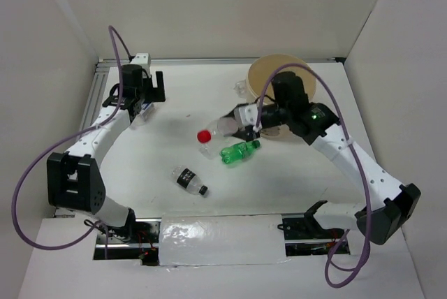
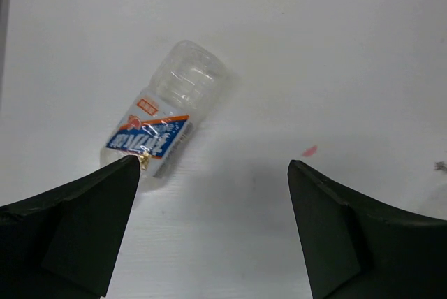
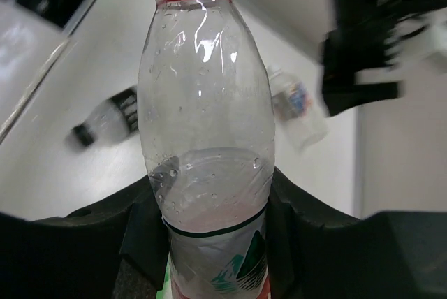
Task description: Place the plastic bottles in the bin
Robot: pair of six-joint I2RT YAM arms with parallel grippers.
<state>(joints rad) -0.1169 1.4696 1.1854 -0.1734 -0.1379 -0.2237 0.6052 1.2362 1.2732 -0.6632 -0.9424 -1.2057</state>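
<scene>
The right hand (image 1: 237, 128) is closed around the body of a clear plastic bottle with a red cap (image 3: 206, 103), which lies roughly level with its cap pointing away from the round beige plastic bin (image 1: 279, 58). This bottle is well clear of the white tabletop (image 1: 160, 145). The bin stands at the far edge, partly hidden behind the right arm. Just beside the held bottle, on its near side, a small green plastic bottle (image 1: 239, 151) lies on its side. A black-labelled clear bottle (image 1: 190, 180) lies nearer the bases, apart from both. The left hand (image 2: 213, 173) is spread wide and holds nothing. A clear bottle with a blue and orange label (image 2: 167, 110) lies on the tabletop just beyond one fingertip.
</scene>
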